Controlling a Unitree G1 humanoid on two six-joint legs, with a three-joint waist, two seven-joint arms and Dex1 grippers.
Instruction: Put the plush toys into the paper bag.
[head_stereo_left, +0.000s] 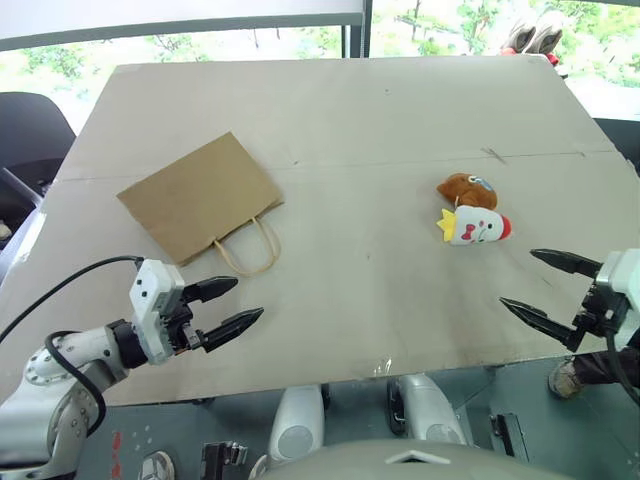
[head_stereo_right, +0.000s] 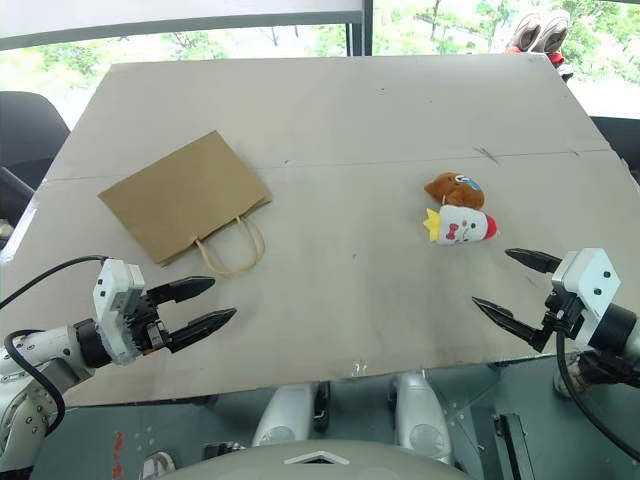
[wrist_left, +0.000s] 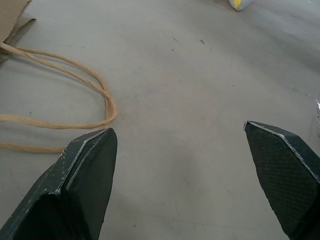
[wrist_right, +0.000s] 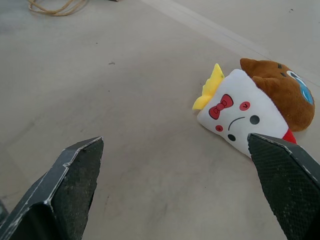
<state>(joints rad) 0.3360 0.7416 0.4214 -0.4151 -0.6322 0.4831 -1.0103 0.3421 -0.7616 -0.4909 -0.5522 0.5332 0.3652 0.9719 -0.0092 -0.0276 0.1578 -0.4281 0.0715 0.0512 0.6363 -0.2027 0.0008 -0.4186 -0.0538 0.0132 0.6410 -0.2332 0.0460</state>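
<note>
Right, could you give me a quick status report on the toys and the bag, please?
Left gripper and right gripper open, empty. Paper bag flat on table, handles toward robot. Brown toy and white toy touching, outside the bag. Nothing in between.

No readable text, labels, brands or numbers from where I sit. Paper bag (head_stereo_left: 198, 196) is plain brown, no print on it. White toy (wrist_right: 241, 119) carries only drawn marks: a red bow, red dots and a smiling face, no lettering. Brown toy (wrist_right: 281, 89) shows a blue patch, nothing legible. Tabletop (head_stereo_left: 380, 130) is unmarked apart from faint pencil-like lines.
</note>
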